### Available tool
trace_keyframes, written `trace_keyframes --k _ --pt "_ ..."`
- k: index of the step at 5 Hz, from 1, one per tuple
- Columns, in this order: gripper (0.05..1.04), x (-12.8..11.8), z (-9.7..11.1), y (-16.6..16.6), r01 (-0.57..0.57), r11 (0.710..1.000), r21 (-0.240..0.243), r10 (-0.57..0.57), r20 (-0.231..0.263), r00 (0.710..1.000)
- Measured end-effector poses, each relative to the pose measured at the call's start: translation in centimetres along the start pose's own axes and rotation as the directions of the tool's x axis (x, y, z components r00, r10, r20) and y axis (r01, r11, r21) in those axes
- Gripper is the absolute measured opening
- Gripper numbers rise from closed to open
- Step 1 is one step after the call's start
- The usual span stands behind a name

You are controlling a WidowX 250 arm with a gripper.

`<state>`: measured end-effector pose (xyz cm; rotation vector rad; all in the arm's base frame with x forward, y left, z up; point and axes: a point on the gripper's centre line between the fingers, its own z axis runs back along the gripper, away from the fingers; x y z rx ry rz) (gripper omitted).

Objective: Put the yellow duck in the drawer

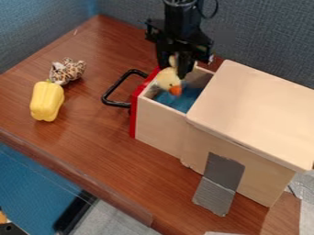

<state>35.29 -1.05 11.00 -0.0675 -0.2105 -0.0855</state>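
Observation:
The black gripper point(174, 68) hangs over the back part of the open drawer, shut on the yellow duck. The duck point(167, 80), pale yellow with an orange beak, is between the fingers, its head tilted toward the camera and above the drawer's inside. Whether its underside touches anything in there is hidden. The drawer point(158, 125) is pulled out to the left from the light wooden box, with a red front, a black handle and something blue on its inside.
The wooden box point(255, 112) stands at the right, with a grey tape strip point(219, 183) running down its side to the table point(92, 147). A yellow bell pepper toy point(47, 101) and a spotted toy point(67, 70) lie at the left. Grey panels rise behind.

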Motion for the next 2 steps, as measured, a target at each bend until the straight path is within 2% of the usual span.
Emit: trace_keyframes --k 1,2 --pt "0.921 0.3 3.7 0.6 -0.011 1.000 0.012 0.011 0.046 0.999" --pt "1.011 0.1 5.5 2.1 -0.050 0.998 0.029 0.049 0.053 0.997"
